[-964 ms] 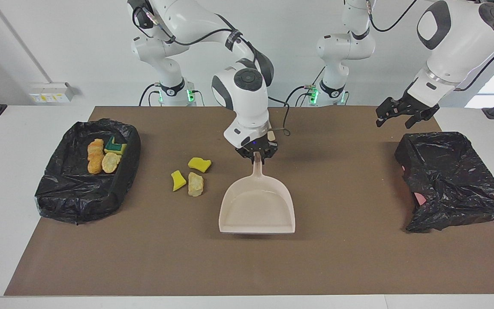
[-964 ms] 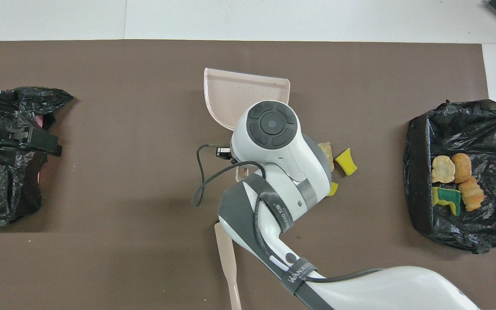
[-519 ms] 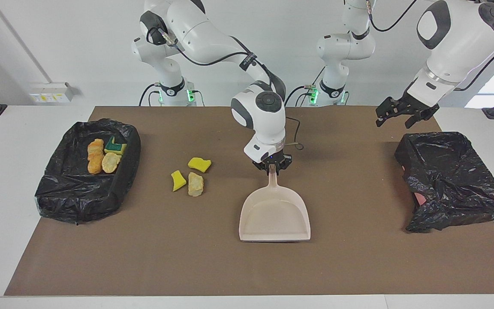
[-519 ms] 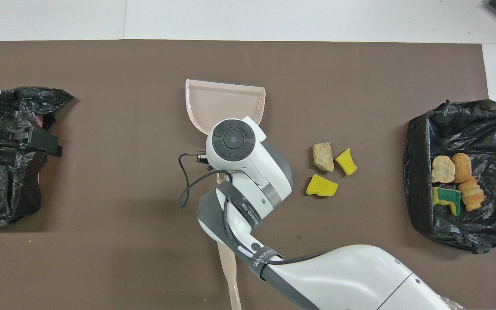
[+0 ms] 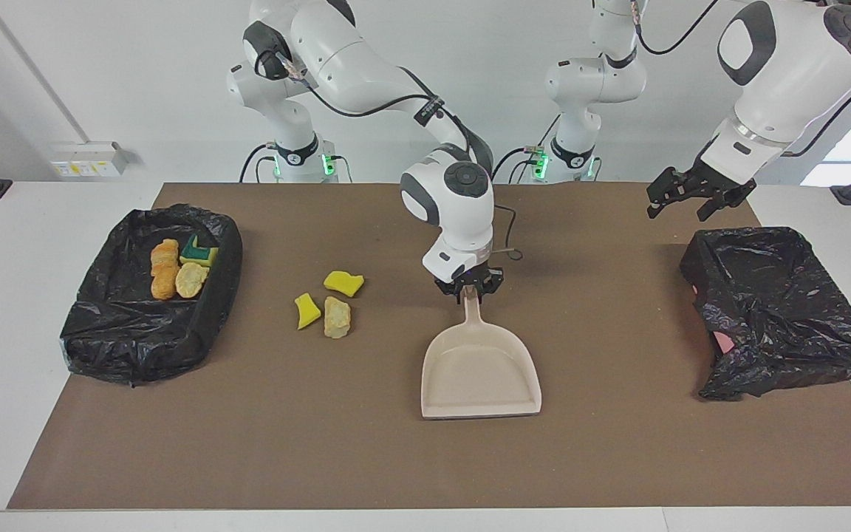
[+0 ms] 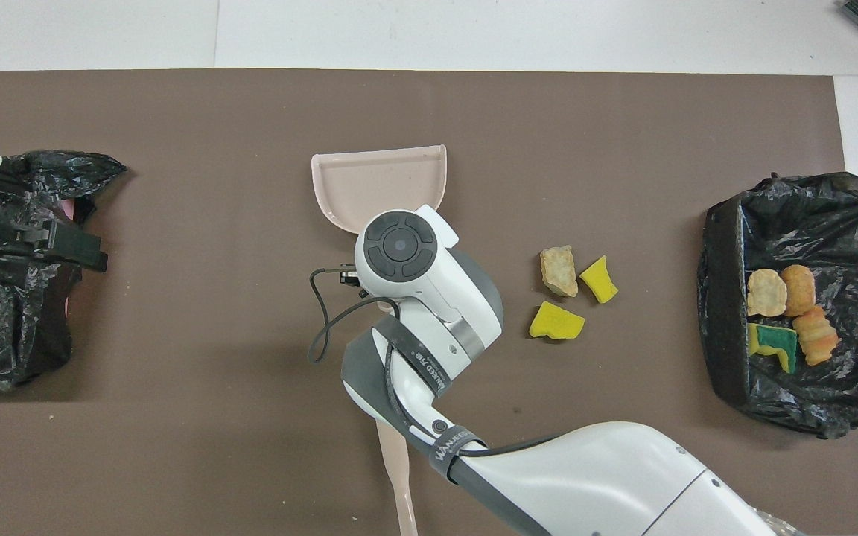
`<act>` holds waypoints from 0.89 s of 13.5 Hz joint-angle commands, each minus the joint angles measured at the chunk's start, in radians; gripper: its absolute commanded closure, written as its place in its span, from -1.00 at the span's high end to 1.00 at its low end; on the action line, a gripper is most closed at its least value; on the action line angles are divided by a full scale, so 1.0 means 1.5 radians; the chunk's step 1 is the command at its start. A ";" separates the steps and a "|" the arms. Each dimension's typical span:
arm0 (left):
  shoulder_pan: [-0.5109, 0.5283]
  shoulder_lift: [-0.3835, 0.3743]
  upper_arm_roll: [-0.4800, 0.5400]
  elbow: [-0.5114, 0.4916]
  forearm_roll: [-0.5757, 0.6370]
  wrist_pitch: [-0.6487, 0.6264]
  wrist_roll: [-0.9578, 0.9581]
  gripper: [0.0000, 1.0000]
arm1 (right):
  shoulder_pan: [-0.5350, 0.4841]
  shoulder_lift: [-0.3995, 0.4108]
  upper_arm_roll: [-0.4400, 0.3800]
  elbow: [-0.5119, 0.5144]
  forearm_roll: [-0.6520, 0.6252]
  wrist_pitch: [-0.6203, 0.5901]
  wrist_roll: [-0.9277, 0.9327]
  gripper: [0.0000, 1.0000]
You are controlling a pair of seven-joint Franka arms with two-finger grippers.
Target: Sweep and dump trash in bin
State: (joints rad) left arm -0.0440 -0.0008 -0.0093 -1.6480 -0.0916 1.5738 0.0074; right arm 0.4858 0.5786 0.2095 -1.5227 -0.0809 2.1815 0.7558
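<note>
a beige plastic dustpan (image 5: 481,369) lies flat on the brown table mat (image 5: 366,443) near the middle of the table, its handle pointing toward the robots and its wide mouth away from them. nearer to the robots, a long beige brush handle (image 6: 398,476) lies on the mat, partly hidden. a crumpled black plastic bag with a bit of pink showing (image 5: 773,310) sits at the left arm's end of the table. a grey wall socket box (image 5: 86,159) is fixed to the white wall.

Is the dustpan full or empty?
Empty. The dustpan lies flat on the brown mat, its beige inside bare. Three scraps sit beside it on the mat.
</note>
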 commanded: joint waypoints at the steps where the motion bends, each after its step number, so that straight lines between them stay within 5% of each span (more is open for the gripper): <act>1: 0.000 -0.020 0.001 -0.021 -0.006 0.000 0.004 1.00 | -0.017 -0.039 0.004 -0.011 -0.010 -0.032 -0.019 0.99; 5: -0.001 -0.018 -0.003 -0.020 -0.006 0.008 -0.002 1.00 | -0.029 -0.200 0.006 -0.111 0.029 -0.151 -0.068 1.00; 12: -0.090 0.031 -0.005 -0.041 -0.006 0.111 -0.015 1.00 | 0.082 -0.436 0.006 -0.396 0.156 -0.143 -0.083 1.00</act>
State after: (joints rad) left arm -0.1371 0.0212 -0.0277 -1.6850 -0.0969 1.6811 0.0022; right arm 0.5783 0.0377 0.2218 -1.9495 0.1059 1.9135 0.6561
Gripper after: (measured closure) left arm 0.000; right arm 0.000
